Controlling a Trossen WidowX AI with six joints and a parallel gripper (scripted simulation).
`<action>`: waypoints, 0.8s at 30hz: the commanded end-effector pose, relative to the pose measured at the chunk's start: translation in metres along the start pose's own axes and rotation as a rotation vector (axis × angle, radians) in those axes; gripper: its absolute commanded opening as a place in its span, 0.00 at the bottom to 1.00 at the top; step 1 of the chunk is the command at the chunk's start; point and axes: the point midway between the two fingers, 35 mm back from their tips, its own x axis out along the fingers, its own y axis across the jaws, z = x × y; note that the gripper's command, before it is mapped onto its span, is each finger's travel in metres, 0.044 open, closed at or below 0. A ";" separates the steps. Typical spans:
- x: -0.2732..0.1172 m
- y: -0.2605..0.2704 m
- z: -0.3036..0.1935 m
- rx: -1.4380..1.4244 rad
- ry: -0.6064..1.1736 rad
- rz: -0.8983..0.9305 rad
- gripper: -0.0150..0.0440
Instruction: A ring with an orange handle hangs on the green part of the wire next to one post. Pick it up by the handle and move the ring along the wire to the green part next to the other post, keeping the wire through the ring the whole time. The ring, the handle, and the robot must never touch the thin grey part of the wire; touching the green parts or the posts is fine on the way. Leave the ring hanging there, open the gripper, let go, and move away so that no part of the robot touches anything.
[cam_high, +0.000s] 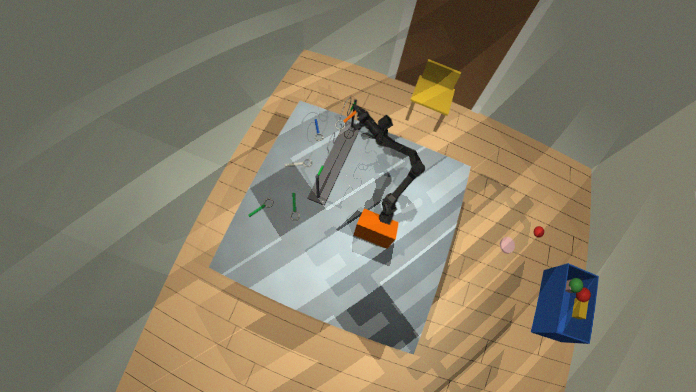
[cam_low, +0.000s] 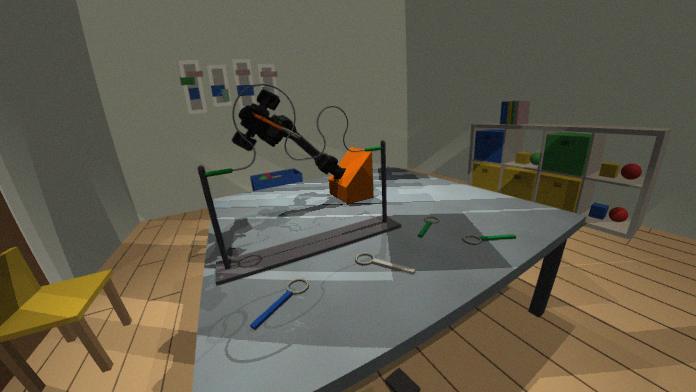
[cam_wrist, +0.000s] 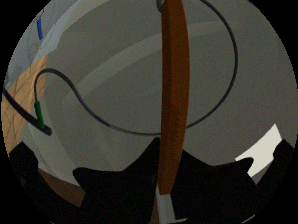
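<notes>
The orange handle (cam_high: 350, 116) (cam_low: 268, 121) (cam_wrist: 175, 95) is held high above the table. My gripper (cam_high: 356, 113) (cam_low: 253, 116) (cam_wrist: 160, 141) is shut on its end. The ring (cam_high: 340, 124) (cam_low: 293, 134) is at the handle's other end, near the right side of the wire's large loop (cam_low: 294, 112) (cam_wrist: 236, 60); threading is too small to tell. In the wrist view the wire crosses behind the handle; contact cannot be told. Green parts (cam_low: 218, 172) (cam_low: 372, 148) adjoin the left post (cam_low: 213, 220) and right post (cam_low: 384, 182). One green part (cam_wrist: 39, 115) shows in the wrist view.
The dark base (cam_high: 334, 167) (cam_low: 305, 245) joins the posts. Beside it lie loose rings with a blue handle (cam_low: 271, 310), a cream handle (cam_low: 395, 265) and green handles (cam_low: 425, 229) (cam_low: 500, 237). An orange block (cam_high: 376, 228) (cam_low: 357, 177) stands at the arm's base.
</notes>
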 end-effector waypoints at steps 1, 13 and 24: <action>0.000 0.000 -0.003 -0.026 0.004 -0.019 0.00; -0.001 0.016 -0.005 0.014 0.012 0.003 0.00; -0.005 0.044 -0.004 0.155 0.031 0.083 0.00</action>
